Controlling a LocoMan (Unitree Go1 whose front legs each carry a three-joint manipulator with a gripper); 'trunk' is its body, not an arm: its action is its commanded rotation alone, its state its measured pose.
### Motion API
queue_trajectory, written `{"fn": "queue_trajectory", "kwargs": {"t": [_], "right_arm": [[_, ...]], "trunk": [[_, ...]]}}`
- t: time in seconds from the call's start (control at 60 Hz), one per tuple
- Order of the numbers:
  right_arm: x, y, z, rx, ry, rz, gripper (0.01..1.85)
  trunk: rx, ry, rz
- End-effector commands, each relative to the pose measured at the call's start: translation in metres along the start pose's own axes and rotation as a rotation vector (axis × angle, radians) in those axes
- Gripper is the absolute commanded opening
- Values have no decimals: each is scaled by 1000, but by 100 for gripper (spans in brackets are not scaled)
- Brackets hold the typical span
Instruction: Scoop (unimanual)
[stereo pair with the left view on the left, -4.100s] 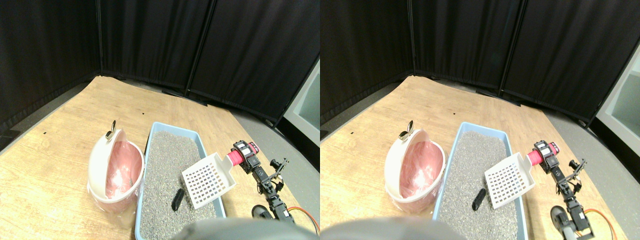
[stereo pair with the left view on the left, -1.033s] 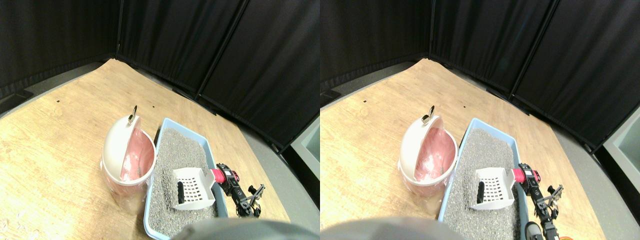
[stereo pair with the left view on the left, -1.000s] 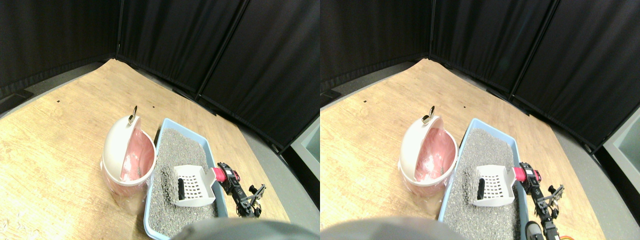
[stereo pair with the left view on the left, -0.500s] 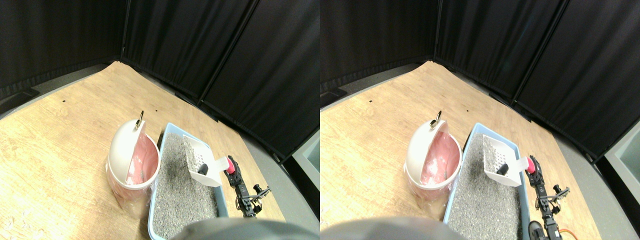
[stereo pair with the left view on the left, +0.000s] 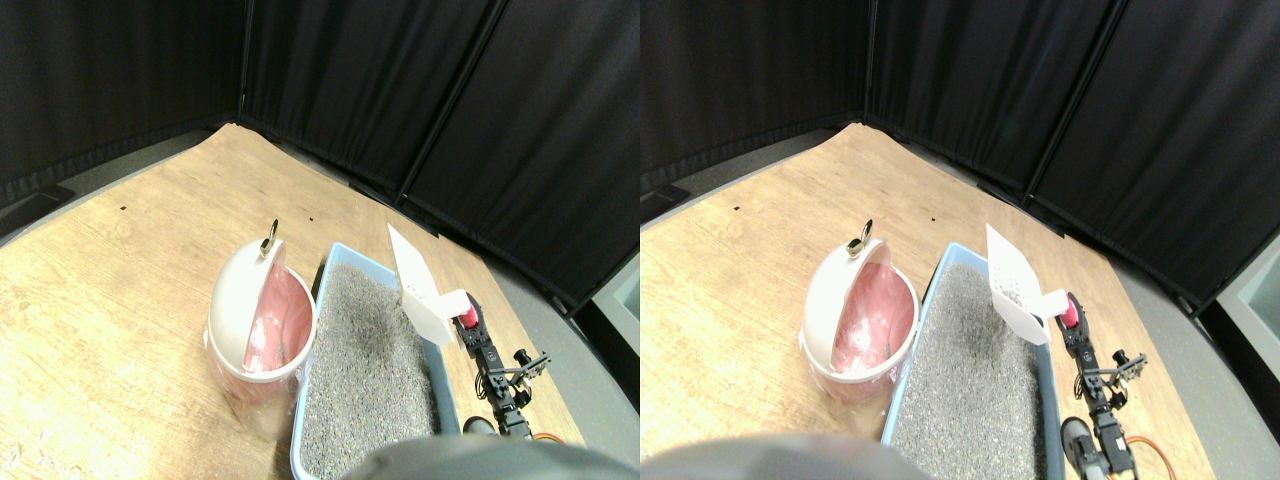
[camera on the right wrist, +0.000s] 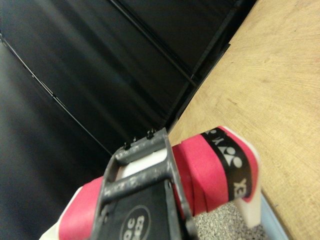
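Scoop (stereo pair with the left view on the left: 418, 287) up, tipped steeply over the tray's (stereo pair with the left view on the left: 330, 275) right rim so litter (stereo pair with the left view on the left: 365, 350) sifts out; bin (stereo pair with the left view on the left: 258, 325) waits left. Gripper (stereo pair with the left view on the left: 468, 327) at the handle (camera on the right wrist: 210, 172); finger grip unclear.

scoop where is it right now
In the stereo view the white scoop is raised and tipped up over the right rim of the blue litter tray, to the right of the pink bin.

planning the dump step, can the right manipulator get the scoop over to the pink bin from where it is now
Probably yes. The scoop is raised above the litter tray, and the pink bin stands right beside the tray with its lid swung open; nothing lies between them.
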Motion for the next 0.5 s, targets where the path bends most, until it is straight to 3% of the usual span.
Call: {"fn": "queue_trajectory", "kwargs": {"t": [0.017, 0.15, 0.317, 0.35, 0.383, 0.5], "right_arm": [[-1, 8, 4, -49, -35, 40, 6], [0, 10, 1, -79, -16, 69, 6], [3, 16, 1, 0, 14, 118, 6], [3, 18, 1, 43, 9, 88, 6], [5, 18, 0, 97, 12, 107, 6], [7, 21, -1, 85, 11, 91, 6]], "trunk": [[-16, -14, 17], [-27, -17, 28], [-42, -23, 39], [-42, -24, 41], [-43, -24, 43], [-49, -25, 46]]}}
